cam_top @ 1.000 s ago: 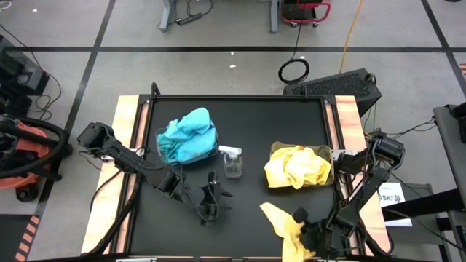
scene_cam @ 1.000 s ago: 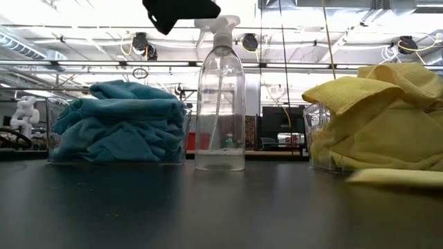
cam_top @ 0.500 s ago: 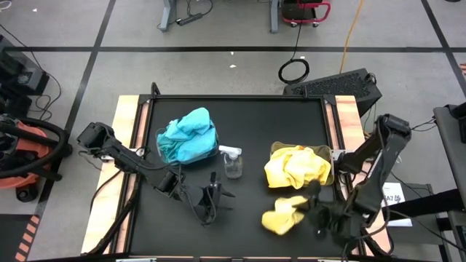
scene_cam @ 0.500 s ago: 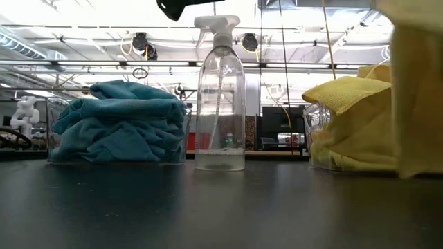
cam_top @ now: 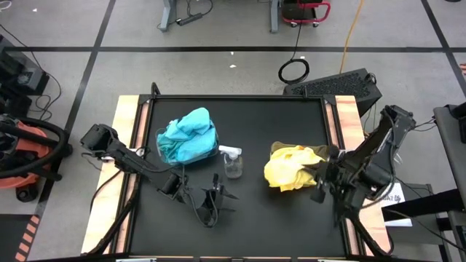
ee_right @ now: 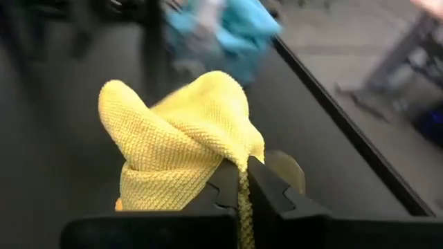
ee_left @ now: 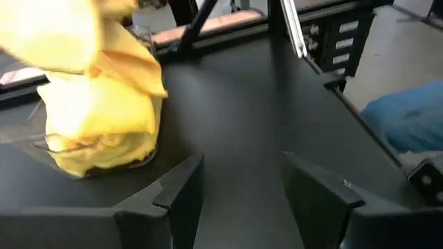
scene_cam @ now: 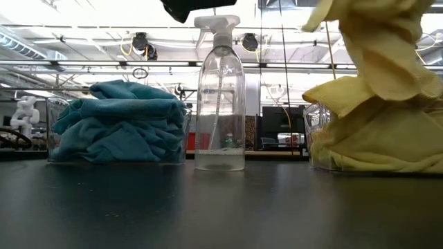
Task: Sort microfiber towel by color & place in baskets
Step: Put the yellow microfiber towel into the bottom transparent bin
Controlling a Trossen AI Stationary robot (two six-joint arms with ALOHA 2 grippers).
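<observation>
Lifted off the worktop [cam_top: 255, 131] since a second ago, yellow towel [ee_right: 183, 142] clamped in right claw [ee_right: 242, 181] above the yellow-filled basket [scene_cam: 315, 138]; left claw [ee_left: 239, 183] apart, empty.

Black table [cam_top: 255, 218] with light wood side strips. Directly on it: clear spray bottle [cam_top: 232, 161] upright near the middle; clear basket [cam_top: 162, 149] heaped with turquoise towels [cam_top: 188, 135] just left of the bottle; clear basket [cam_top: 329, 161] heaped with yellow towels [cam_top: 295, 167] right of the bottle, farther off.
</observation>
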